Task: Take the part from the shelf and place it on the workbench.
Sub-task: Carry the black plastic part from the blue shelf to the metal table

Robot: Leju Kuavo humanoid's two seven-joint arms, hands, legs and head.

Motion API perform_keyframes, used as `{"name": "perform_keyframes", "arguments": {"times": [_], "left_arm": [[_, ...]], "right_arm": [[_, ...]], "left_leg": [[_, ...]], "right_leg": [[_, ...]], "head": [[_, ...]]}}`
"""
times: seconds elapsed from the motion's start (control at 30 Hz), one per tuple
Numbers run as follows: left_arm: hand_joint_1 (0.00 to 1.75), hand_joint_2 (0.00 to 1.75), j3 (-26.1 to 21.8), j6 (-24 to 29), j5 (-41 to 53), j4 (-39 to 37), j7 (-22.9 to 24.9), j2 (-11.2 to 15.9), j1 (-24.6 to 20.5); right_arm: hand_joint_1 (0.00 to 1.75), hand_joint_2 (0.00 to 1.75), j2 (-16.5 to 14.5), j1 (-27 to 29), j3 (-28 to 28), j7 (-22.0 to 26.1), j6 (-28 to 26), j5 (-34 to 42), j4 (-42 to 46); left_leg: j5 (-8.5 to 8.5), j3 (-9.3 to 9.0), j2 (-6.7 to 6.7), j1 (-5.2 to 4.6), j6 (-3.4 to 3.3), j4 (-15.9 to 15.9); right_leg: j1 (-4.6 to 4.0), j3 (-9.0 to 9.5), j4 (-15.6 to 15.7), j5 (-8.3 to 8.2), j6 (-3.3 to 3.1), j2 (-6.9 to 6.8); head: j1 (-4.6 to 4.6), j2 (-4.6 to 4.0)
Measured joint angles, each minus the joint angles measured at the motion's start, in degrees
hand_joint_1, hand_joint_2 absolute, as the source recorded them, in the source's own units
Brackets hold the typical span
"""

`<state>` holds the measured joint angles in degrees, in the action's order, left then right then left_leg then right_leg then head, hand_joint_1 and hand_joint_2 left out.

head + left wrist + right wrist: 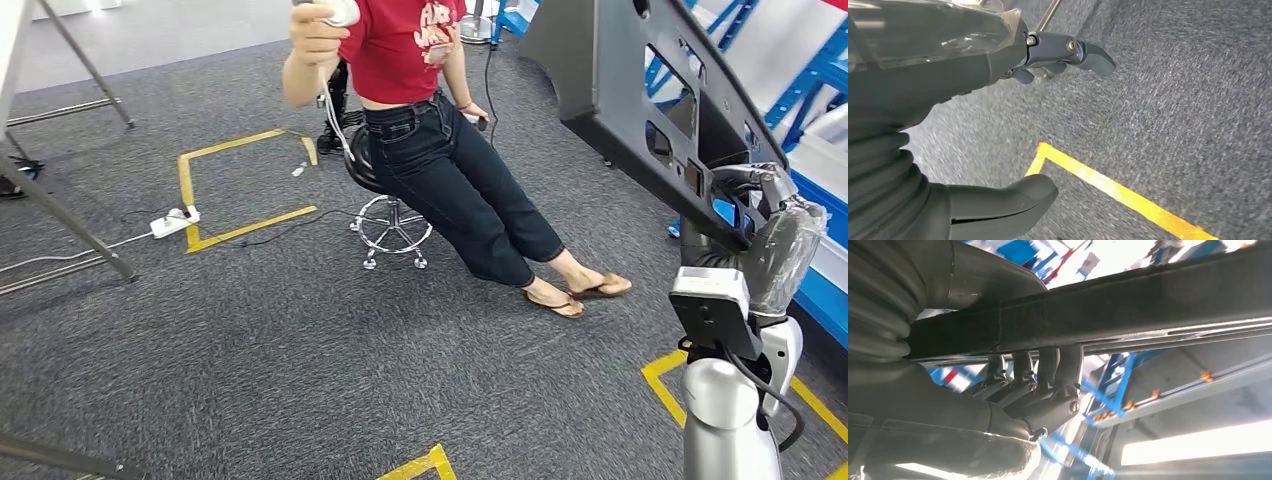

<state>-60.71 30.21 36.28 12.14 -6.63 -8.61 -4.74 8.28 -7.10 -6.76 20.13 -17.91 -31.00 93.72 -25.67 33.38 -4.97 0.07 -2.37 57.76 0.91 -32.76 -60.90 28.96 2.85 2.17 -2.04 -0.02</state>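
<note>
The part (640,95) is a large dark grey panel with cut-out holes, held up at the right of the head view. My right hand (765,215) grips its lower edge, raised in front of me. In the right wrist view the part's dark edge (1128,305) runs across the picture with my fingers (1038,375) wrapped around it. My left hand (998,120) hangs over grey carpet, its fingers apart and holding nothing.
A person in a red shirt (410,45) sits on a stool (390,225) just ahead, legs stretched toward my right. Yellow tape squares (245,185) mark the carpet, with a power strip (175,221) nearby. Blue shelving (815,90) stands at the right. Metal frame legs (70,235) slant at the left.
</note>
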Motion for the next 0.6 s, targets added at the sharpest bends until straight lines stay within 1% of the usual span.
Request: {"name": "perform_keyframes", "arguments": {"times": [0.03,0.07,0.1,0.13,0.17,0.2,0.23,0.27,0.3,0.33,0.37,0.4,0.43,0.47,0.5,0.53,0.57,0.6], "left_arm": [[0.0,1.75,-0.1,-0.1,-0.6,0.0,-0.4,0.0,0.0],[0.0,1.75,-0.4,-0.1,-1.2,0.0,-0.8,0.0,0.1],[0.0,1.75,-0.7,0.0,-1.7,0.0,-1.0,0.1,0.2],[0.0,1.75,-1.0,0.0,-2.0,0.1,-1.1,0.1,0.3],[0.0,1.75,-1.3,0.0,-2.3,0.1,-1.2,0.1,0.4],[0.0,1.75,-1.5,0.1,-2.4,0.1,-1.2,0.2,0.5],[0.0,1.75,-1.7,0.2,-2.5,0.1,-1.3,0.2,0.5],[0.0,1.75,-1.8,0.5,-2.7,0.1,-1.2,0.2,0.5],[0.0,1.75,-2.0,1.0,-3.0,0.1,-0.9,0.2,0.5],[0.0,1.75,-2.4,1.8,-3.5,0.1,-0.4,0.2,0.5],[0.0,1.75,-2.8,2.8,-3.9,0.1,0.3,0.2,0.6],[0.0,1.75,-3.2,3.8,-4.2,0.1,1.1,0.1,0.6],[0.0,1.75,-3.6,4.8,-4.3,0.1,1.9,0.1,0.6],[0.0,1.75,-3.9,5.6,-4.4,0.1,2.6,0.1,0.7],[0.0,1.75,-4.2,6.1,-4.4,0.1,3.2,0.0,0.6],[0.0,1.75,-4.4,6.3,-4.3,0.1,3.6,0.0,0.6],[0.0,1.75,-4.6,6.3,-4.3,0.1,3.8,0.0,0.5],[0.0,1.75,-4.7,6.1,-4.1,0.1,3.9,-0.1,0.5]], "right_arm": [[1.75,1.75,0.0,-0.1,0.0,0.4,0.3,0.8,0.0],[1.75,1.75,-0.1,-0.1,-0.1,0.7,0.6,1.5,0.1],[1.75,1.75,-0.3,-0.3,-0.1,1.0,0.8,2.0,0.0],[1.75,1.75,-0.5,-0.6,0.0,1.2,0.9,2.3,0.0],[1.75,1.75,-0.8,-0.9,0.0,1.3,1.0,2.5,0.0],[1.75,1.75,-1.0,-1.2,0.1,1.4,1.0,2.6,0.0],[1.75,1.75,-1.1,-1.5,0.1,1.5,1.1,2.9,0.0],[1.75,1.75,-1.3,-1.7,0.2,1.7,1.3,3.4,0.0],[1.75,1.75,-1.5,-2.1,0.2,1.8,1.6,3.9,-0.1],[1.75,1.75,-1.7,-2.6,0.5,2.0,1.9,4.4,-0.3],[1.75,1.75,-2.0,-3.3,0.8,2.1,2.2,4.7,-0.6],[1.75,1.75,-2.3,-4.1,1.2,2.2,2.4,4.6,-0.9],[1.75,1.75,-2.6,-4.9,1.8,2.2,2.4,4.4,-1.2],[1.75,1.75,-2.8,-5.6,2.2,2.1,2.4,4.0,-1.5],[1.75,1.75,-3.0,-6.1,2.7,1.8,2.3,3.4,-1.7],[1.75,1.75,-3.2,-6.4,3.1,1.5,2.1,2.7,-1.9],[1.75,1.75,-3.3,-6.5,3.4,1.2,1.9,2.1,-1.9],[1.75,1.75,-3.4,-6.5,3.7,0.9,1.8,1.4,-1.9]], "left_leg": [[0.06,0.17,-0.5,-0.05,0.27,0.0],[0.17,0.39,-0.95,-0.07,0.59,0.1],[0.3,0.56,-1.38,-0.09,0.94,0.1],[0.31,0.72,-1.62,0.0,1.22,0.1],[-0.01,0.95,-1.06,-0.01,1.47,0.5],[-0.89,1.53,0.04,-0.04,1.7,1.7],[-2.42,2.7,1.51,-0.02,1.91,4.2],[-4.34,4.46,3.0,-0.01,2.12,7.8],[-6.12,6.47,3.84,0.11,2.32,11.9],[-7.26,8.15,4.25,0.24,2.5,15.3],[-7.36,8.97,4.47,0.38,2.65,16.8],[-6.39,8.64,4.7,0.51,2.74,16.1],[-4.67,7.17,5.18,0.63,2.78,13.2],[-2.77,5.1,6.14,0.69,2.77,9.3],[-1.37,3.06,7.52,0.58,2.7,5.4],[-0.5,1.61,8.48,0.46,2.48,2.6],[-0.21,0.94,9.01,0.27,2.24,1.1],[-0.22,0.86,8.85,0.05,1.93,0.7]], "right_leg": [[-0.02,1.11,2.3,-0.78,-0.11,0.64],[-0.15,1.52,3.2,-1.06,-0.35,0.97],[-0.35,1.54,3.2,-1.21,-0.61,0.42],[-0.15,1.49,3.3,-1.38,-0.91,-0.1],[0.01,1.54,3.4,-1.53,-1.22,-0.58],[0.22,1.63,3.6,-1.64,-1.69,-1.16],[0.37,1.71,3.7,-1.7,-2.12,-1.79],[0.21,1.73,3.7,-1.66,-2.46,-2.48],[0.09,1.7,3.7,-1.62,-2.73,-3.18],[-0.01,1.67,3.7,-1.6,-2.81,-3.84],[-0.06,1.65,3.7,-1.59,-2.87,-4.43],[-0.06,1.67,3.7,-1.58,-2.87,-4.93],[-0.05,1.73,3.7,-1.53,-2.82,-5.43],[-0.09,1.82,3.7,-1.47,-2.74,-5.9],[-0.35,1.86,3.6,-1.31,-2.52,-6.38],[-0.61,1.92,3.5,-1.15,-2.27,-6.89],[-0.88,1.99,3.5,-1.03,-2.04,-7.45],[-1.06,2.04,3.5,-0.94,-1.8,-8.07]], "head": [[0.02,0.0],[0.04,0.01],[0.08,0.01],[0.09,0.01],[0.1,0.01],[0.18,0.0],[0.24,0.0],[0.3,0.0],[0.36,0.0],[0.36,0.0],[0.37,0.0],[0.37,0.0],[0.37,0.01],[0.38,0.01],[0.42,0.01],[0.34,0.01],[0.27,0.0],[0.19,0.0]]}}
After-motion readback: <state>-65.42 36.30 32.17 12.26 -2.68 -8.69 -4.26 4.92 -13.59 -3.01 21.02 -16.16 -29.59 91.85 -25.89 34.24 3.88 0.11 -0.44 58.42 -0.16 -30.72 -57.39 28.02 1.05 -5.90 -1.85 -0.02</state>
